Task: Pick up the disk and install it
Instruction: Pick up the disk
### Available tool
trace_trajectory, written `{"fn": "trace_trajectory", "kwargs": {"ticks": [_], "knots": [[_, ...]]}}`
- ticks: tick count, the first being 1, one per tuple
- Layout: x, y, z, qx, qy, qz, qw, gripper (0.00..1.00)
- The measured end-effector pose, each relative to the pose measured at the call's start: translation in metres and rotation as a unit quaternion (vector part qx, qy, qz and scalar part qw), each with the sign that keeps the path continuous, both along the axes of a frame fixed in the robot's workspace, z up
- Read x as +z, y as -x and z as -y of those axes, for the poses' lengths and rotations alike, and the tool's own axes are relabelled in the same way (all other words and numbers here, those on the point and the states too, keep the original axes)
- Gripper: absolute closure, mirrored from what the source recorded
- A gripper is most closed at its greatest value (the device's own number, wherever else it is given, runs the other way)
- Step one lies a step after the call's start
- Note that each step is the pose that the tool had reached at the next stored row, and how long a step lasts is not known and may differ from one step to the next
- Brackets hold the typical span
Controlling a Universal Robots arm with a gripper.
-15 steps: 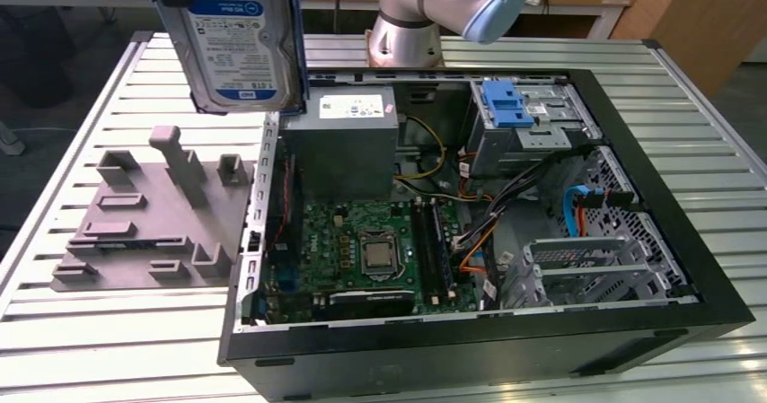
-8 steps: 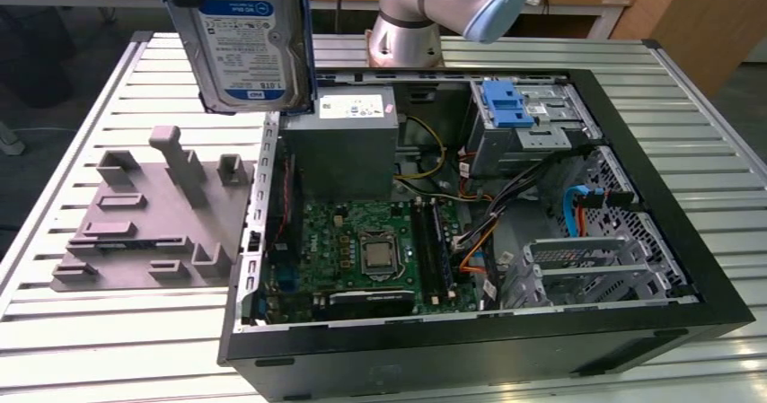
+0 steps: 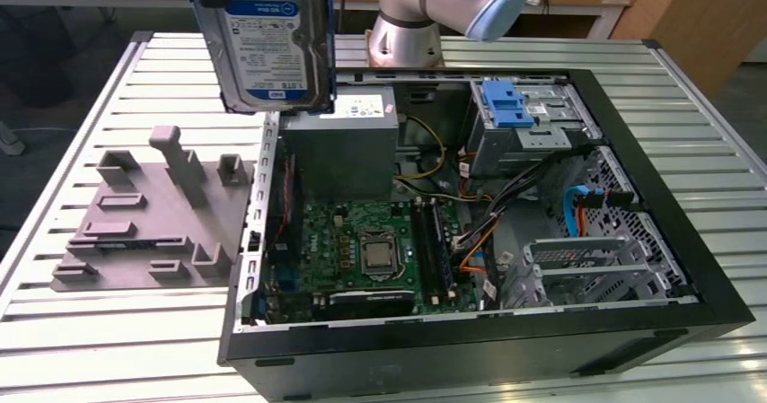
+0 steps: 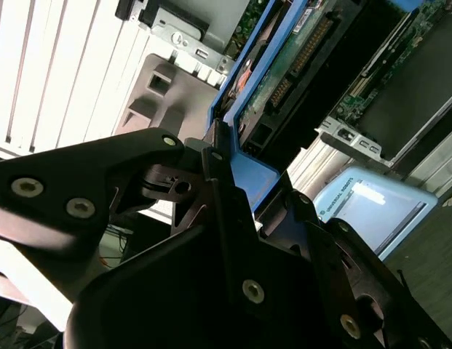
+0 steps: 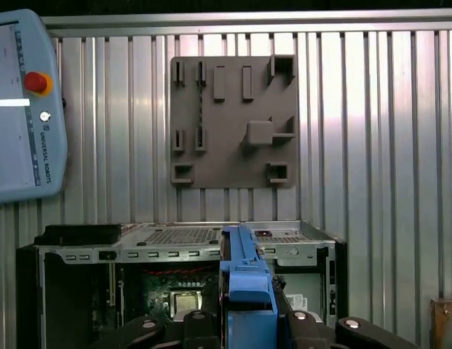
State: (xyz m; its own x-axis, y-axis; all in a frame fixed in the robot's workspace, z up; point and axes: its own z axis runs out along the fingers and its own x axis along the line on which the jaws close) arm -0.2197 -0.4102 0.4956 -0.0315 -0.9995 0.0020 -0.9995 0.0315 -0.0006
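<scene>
Little print here is legible. The disk [image 3: 269, 48] carries a white-and-blue label [image 3: 286, 28] of fine lines, perhaps with barcodes, too small to read. A white sticker [image 3: 363, 109] on the grey power-supply box [image 3: 341, 152] is likewise unreadable. The pendant [image 5: 25, 109] bears small maker's lettering beside its red button [image 5: 35, 82].

raised hand [image 4: 249, 195] clamped on the disk [image 3: 273, 48]

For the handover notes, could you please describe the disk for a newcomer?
Find the open computer case on the slatted table. Above its corner on the exterior view's left hangs the disk, upright in the tool. Unlike the grey power-supply box below, it bears a white-and-blue label.
</scene>
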Motion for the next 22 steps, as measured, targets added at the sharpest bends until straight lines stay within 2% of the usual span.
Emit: {"fn": "trace_trajectory", "kwargs": {"ticks": [7,11,12,15,16,22], "knots": [[0.0,-0.0229,0.0011,0.0,0.0,0.0,1.0,0.64],[-0.0003,-0.029,0.0031,0.0,-0.0001,0.0001,1.0,0.64],[-0.0004,-0.0292,0.0036,0.0,0.0,0.0007,1.0,0.64],[-0.0011,-0.0297,0.0049,0.0,0.0003,0.01,1.0,0.64],[-0.0015,-0.0306,0.0052,0.0,0.0003,0.0115,0.9999,0.64],[-0.0025,-0.0498,0.0065,0.0,0.0003,0.0116,0.9999,0.64]]}}
